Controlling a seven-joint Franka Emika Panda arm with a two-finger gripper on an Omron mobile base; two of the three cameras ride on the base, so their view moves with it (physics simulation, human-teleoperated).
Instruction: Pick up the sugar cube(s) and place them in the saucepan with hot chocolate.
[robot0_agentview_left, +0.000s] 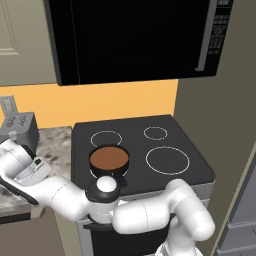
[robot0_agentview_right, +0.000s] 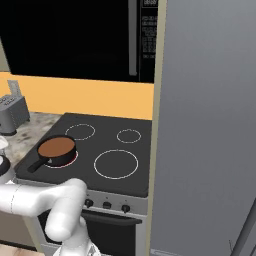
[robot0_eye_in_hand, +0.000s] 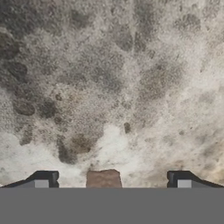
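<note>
The saucepan with hot chocolate, a small black pan of smooth brown liquid, stands on the front left burner with its short handle toward the stove's front edge. My arm reaches left of the stove, low over the speckled stone counter. In the hand view the sugar cube, a tiny beige-pink block, lies on the counter between my two dark fingertips. My gripper is open, with a gap on each side of the cube.
A black stove top with white burner rings fills the middle. A grey toaster stands at the back of the counter on the left. A black microwave hangs above, and a tall grey fridge wall rises on the right.
</note>
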